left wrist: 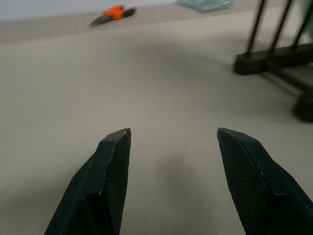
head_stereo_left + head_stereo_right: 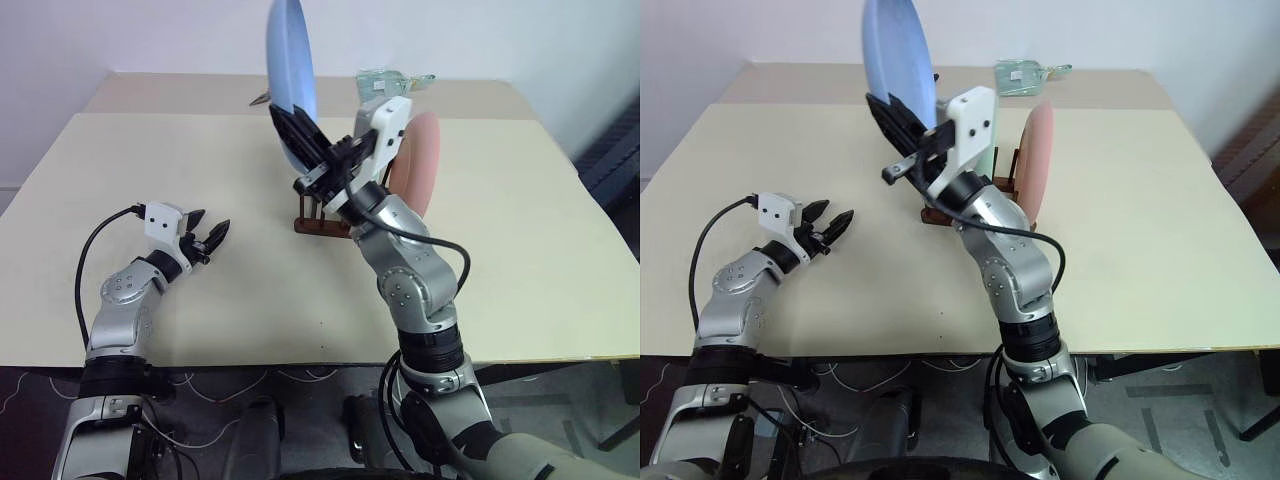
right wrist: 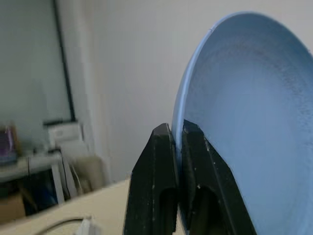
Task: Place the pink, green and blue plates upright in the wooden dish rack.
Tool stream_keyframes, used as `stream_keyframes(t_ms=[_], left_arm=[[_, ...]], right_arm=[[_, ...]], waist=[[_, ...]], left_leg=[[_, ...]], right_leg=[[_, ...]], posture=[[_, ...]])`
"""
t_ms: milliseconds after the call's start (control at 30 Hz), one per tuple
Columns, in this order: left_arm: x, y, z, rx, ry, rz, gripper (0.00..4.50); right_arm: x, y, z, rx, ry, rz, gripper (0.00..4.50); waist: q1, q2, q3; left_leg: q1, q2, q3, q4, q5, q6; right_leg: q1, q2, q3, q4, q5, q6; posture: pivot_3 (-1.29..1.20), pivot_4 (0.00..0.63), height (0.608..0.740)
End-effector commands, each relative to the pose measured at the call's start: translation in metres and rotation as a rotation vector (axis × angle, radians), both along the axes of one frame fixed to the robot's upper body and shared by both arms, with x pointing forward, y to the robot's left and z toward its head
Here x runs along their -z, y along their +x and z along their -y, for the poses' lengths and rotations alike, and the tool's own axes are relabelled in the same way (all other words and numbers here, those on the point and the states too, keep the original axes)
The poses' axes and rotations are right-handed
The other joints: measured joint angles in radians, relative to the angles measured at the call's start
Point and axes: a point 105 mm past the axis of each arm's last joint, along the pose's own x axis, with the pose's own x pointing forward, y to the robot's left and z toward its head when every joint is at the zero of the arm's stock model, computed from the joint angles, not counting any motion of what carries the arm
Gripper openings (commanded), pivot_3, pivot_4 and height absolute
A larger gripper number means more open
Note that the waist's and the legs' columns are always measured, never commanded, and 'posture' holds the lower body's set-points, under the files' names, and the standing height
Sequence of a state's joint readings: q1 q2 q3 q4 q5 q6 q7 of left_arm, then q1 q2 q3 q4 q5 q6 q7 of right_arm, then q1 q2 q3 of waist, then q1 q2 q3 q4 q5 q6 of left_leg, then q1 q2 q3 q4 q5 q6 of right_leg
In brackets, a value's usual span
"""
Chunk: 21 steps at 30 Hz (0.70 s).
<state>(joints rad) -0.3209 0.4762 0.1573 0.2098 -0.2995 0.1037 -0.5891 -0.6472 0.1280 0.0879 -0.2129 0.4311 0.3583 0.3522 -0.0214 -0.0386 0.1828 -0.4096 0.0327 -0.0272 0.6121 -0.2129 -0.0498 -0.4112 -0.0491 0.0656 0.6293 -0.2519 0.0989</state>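
Nearest you, left tool hangs empty, fingers spread, low over the table. Right tool is clamped on the blue plate's rim, held on edge above the wooden dish rack. Pink plate already stands in the rack. Thin rim pinch: your plate may pivot, knock the pink one, or miss the pegs.

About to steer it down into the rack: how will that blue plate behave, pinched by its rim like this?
The blue plate looks rigid, holding its shape on edge. The right end effector is shut on just a narrow bit of rim, so the plate may pivot or slip if bumped against the rack. Its smooth-looking surface probably offers little friction. Being round, it could roll if dropped.
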Motion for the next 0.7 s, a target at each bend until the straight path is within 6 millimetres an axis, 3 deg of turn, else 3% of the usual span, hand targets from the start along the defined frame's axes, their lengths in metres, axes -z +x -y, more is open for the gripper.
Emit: stream_keyframes(t_ms=[33, 133, 567, 700], left_arm=[[-0.001, -0.007, 0.016, 0.072, 0.037, 0.017, 2.84], [0.000, -0.013, 0.025, 0.118, 0.041, 0.015, 2.84], [-0.006, -0.016, 0.033, 0.158, 0.019, 0.020, 2.84], [-0.009, -0.014, 0.034, 0.154, 0.022, 0.029, 2.84]], right_arm=[[-0.017, -0.011, -0.004, -0.061, 0.142, -0.037, 0.00], [-0.013, -0.006, -0.002, -0.078, 0.171, -0.105, 0.00], [-0.001, 0.015, 0.008, -0.066, 0.290, -0.305, 0.00], [0.019, 0.030, 0.002, -0.103, 0.241, -0.472, 0.00]], waist=[[-0.002, 0.000, 0.000], [-0.006, 0.000, 0.000], [-0.022, 0.000, 0.000], [-0.022, 0.000, 0.000]], left_leg=[[0.000, 0.000, 0.000, 0.000, 0.000, 0.000], [0.000, 0.000, 0.000, -0.001, 0.000, 0.000], [-0.001, 0.000, 0.000, 0.000, 0.000, 0.000], [-0.001, 0.000, 0.000, 0.000, 0.000, 0.000]], right_leg=[[0.000, 0.000, 0.000, 0.000, 0.000, 0.000], [-0.001, 0.000, 0.000, 0.000, 0.000, 0.000], [-0.001, 0.002, 0.000, 0.000, 0.000, 0.000], [-0.001, 0.002, 0.000, 0.000, 0.000, 0.000]], posture=[[0.00, 0.150, 0.732], [0.00, 0.150, 0.732], [0.00, 0.150, 0.732], [0.00, 0.150, 0.732]])
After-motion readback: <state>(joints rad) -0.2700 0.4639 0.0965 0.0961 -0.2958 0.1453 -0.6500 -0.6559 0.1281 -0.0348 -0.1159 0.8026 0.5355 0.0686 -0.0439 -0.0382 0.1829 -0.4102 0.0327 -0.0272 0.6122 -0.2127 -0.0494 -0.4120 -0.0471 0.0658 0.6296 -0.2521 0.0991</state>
